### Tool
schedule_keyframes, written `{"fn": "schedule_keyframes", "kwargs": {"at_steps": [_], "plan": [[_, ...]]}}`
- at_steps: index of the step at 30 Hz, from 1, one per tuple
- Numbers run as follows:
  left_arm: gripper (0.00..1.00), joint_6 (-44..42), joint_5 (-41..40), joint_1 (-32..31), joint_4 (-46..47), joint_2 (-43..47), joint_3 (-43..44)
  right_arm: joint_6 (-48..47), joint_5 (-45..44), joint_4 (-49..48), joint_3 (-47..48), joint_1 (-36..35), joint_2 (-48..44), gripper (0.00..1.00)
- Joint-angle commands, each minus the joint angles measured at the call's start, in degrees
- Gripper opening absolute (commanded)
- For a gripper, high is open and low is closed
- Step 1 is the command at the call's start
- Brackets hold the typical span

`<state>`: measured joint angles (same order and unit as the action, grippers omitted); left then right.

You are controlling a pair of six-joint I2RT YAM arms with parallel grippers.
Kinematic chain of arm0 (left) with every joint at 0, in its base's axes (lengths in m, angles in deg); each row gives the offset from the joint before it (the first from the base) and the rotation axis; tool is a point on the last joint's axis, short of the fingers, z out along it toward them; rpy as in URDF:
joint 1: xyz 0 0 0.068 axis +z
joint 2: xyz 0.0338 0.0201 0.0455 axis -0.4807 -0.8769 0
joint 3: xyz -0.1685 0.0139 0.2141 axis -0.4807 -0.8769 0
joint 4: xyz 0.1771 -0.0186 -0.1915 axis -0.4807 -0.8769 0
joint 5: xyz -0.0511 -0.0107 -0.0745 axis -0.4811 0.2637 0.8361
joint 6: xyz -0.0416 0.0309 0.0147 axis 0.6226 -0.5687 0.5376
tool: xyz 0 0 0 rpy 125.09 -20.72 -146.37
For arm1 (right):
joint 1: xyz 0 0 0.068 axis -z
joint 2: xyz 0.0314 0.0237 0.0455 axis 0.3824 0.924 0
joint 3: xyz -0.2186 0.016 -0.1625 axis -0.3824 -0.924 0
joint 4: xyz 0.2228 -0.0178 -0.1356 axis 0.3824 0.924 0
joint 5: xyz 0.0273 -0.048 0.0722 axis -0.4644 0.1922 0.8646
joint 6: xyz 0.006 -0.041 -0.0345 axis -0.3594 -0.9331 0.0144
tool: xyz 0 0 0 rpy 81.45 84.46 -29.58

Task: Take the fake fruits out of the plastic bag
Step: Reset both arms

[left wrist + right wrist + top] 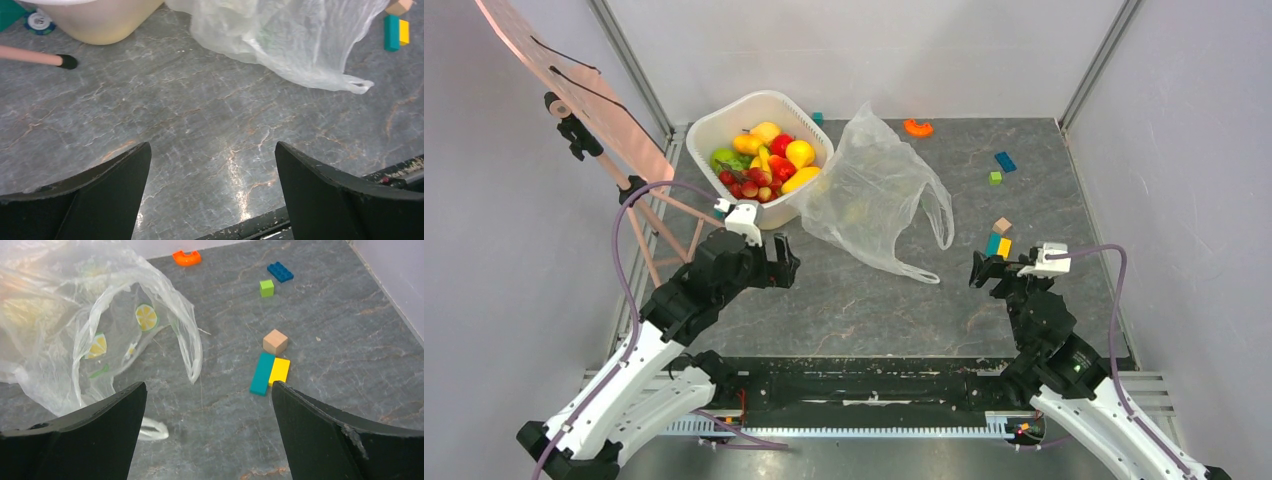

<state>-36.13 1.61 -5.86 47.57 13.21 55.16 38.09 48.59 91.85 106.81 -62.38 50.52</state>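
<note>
grey marbled desk (pixel 874 310) between pale walls, with both arms hanging low over its near edge. the left jaws stand wide apart with nothing between them, and the right jaws gape just as wide and just as empty.

the plastic bag (pixel 874 190) lies slumped ahead of the left jaws and off to their right, and ahead-left of the right jaws. its left side leans on the white tub (pixel 716 127). one loop handle (pixel 196 352) droops just ahead of the right jaws' left finger.

the fake fruits (pixel 774 160) that i can make out sit heaped in the tub, ahead and a little left of the left jaws. i'd guess they are hollow, light and slippery. the round ones would likely roll or squirt out of a pinch, so a hold across the widest part looks safest, and the grapes (pixel 746 183) are better taken by the cluster.

the bag looks feather-light and limp. it should slide and crumple rather than resist, so a loop handle or a gathered fold seems the place to hold it.

the fruits are glossy red, yellow and orange, with one round yellow fruit (pixel 800 152) on top. the bag is clear and crinkled, with yellow lemon-slice shapes (pixel 146 316) showing in the film. i cannot tell whether those are printed on it or lying inside.
</note>
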Motion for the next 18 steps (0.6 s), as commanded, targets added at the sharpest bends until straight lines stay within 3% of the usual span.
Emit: {"fn": "schedule_keyframes", "kwargs": {"at_steps": [1,18], "plan": [[1.0,1.27,-5.98,0.05,-1.98,1.07,0.8,2.3,-0.49,1.12,-2.0,-0.09,-1.58,0.98],[1.0,0.88,-6.48,0.04,-2.83,5.97,-0.73,4.04,-1.26,3.13,-3.43,-0.07,-1.83,0.98]]}}
